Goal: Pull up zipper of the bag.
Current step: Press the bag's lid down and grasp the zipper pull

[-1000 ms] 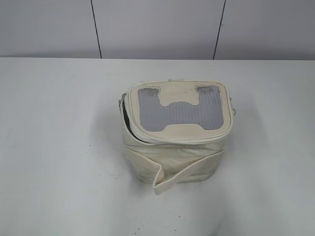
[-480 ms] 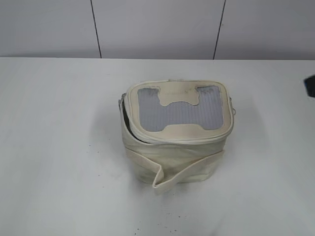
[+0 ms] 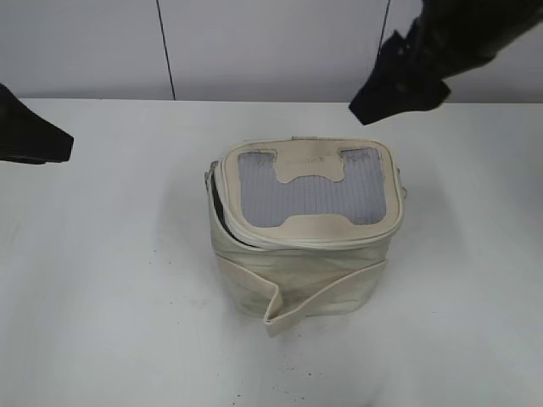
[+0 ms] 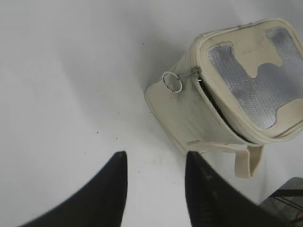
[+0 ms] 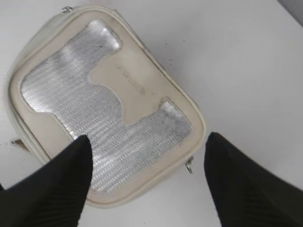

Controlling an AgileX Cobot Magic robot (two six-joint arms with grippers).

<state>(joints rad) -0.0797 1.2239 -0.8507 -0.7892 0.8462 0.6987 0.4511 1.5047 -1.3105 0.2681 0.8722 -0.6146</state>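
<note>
The cream-white bag (image 3: 305, 254) stands upright mid-table, its grey ribbed lid with the H-shaped patch facing up and its wide strap (image 3: 314, 297) hanging across the front. The zipper (image 4: 213, 101) gapes dark along the lid's left side. A silver ring pull (image 4: 173, 82) lies at the bag's left corner. Another small pull (image 5: 189, 164) hangs at the right rim. My left gripper (image 4: 155, 158) is open and empty, above the table left of the bag (image 3: 51, 144). My right gripper (image 5: 149, 142) is open and empty, hovering over the lid's right rear (image 3: 382, 97).
The white table (image 3: 102, 297) surrounds the bag on all sides. A grey panelled wall (image 3: 271, 42) stands behind it. The table's edge and a dark floor patch (image 4: 289, 198) show in the left wrist view's lower right corner.
Both arms have come into the exterior view, the left from the left edge and the right from the upper right. The bag has not moved.
</note>
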